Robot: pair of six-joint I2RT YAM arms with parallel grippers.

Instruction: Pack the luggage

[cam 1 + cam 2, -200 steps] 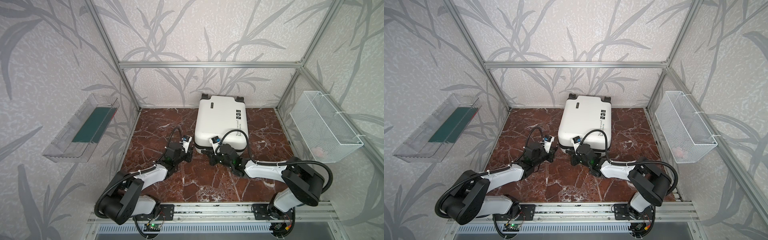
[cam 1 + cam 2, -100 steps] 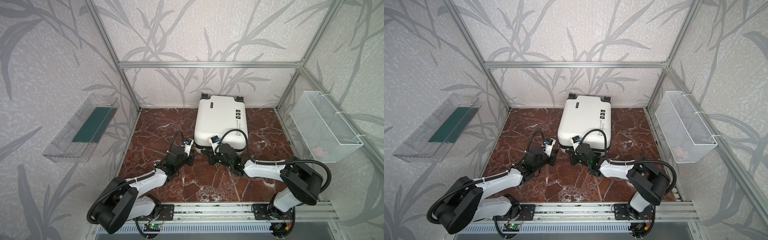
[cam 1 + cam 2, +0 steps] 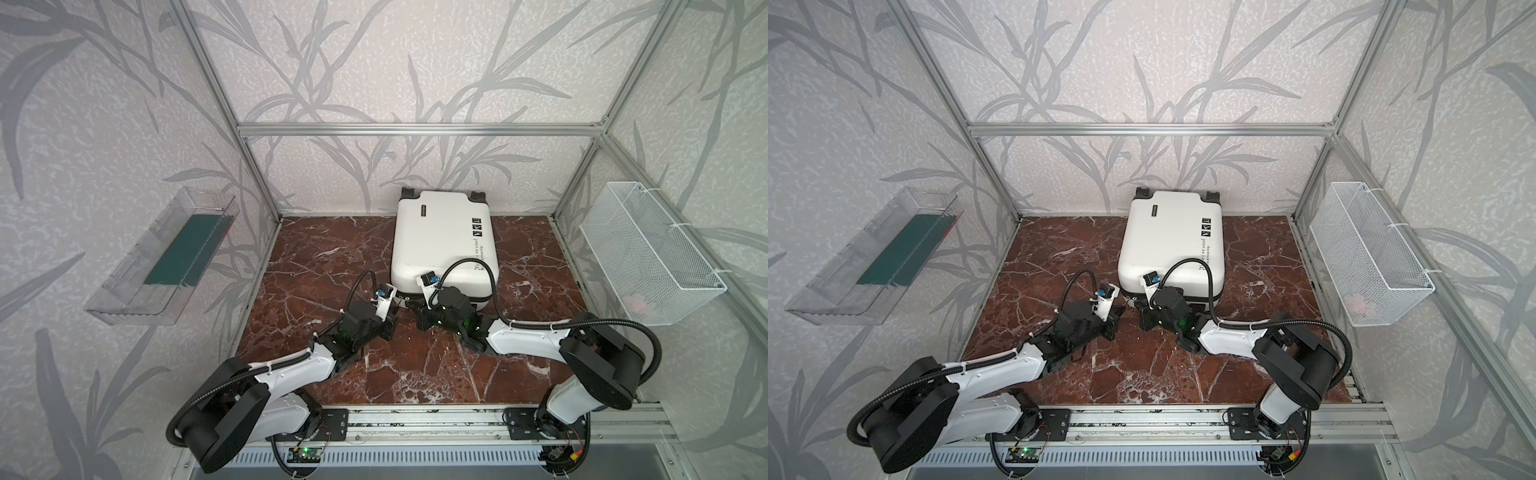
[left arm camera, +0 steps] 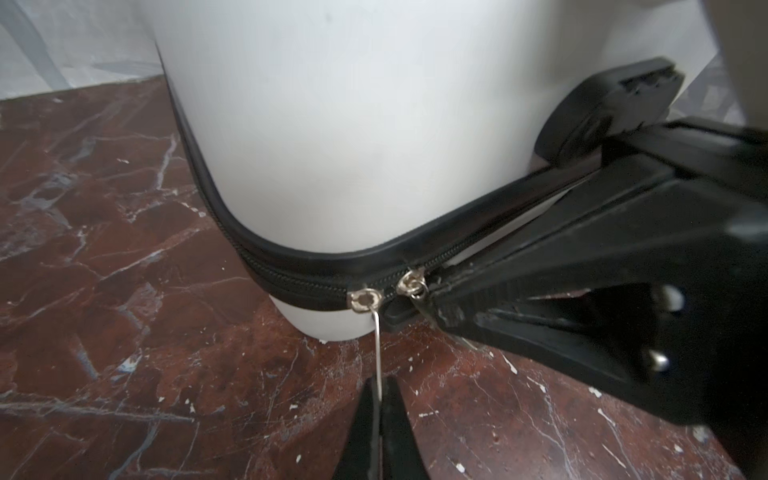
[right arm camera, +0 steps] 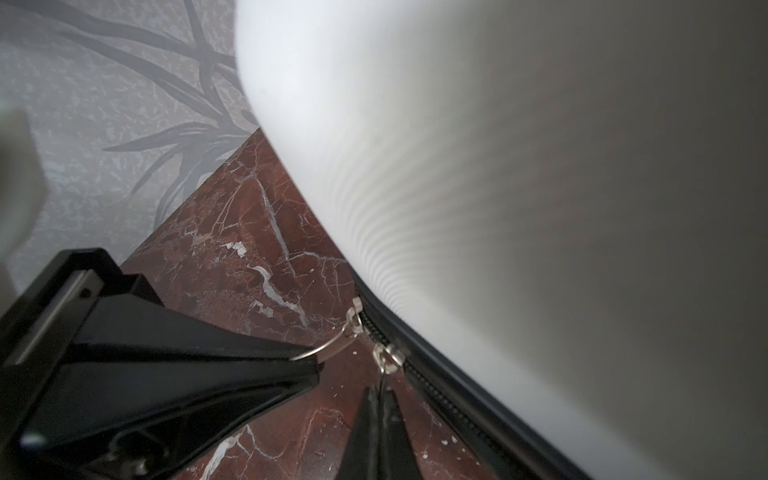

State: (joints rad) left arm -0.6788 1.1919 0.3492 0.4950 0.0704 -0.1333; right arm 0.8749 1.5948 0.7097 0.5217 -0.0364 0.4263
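Left gripper [image 4: 379, 397] pinches one thin wire zipper pull [image 4: 377, 345] and right gripper [image 5: 379, 395] the other pull [image 5: 381, 371] at the near corner of the closed suitcase [image 3: 442, 245] on the table [image 3: 328, 257], so an off-line tug may slip the wire free or drag the case.

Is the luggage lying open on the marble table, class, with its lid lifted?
No: in a top view the luggage lies flat with its white shell shut, and the left wrist view shows its zipper band closed.
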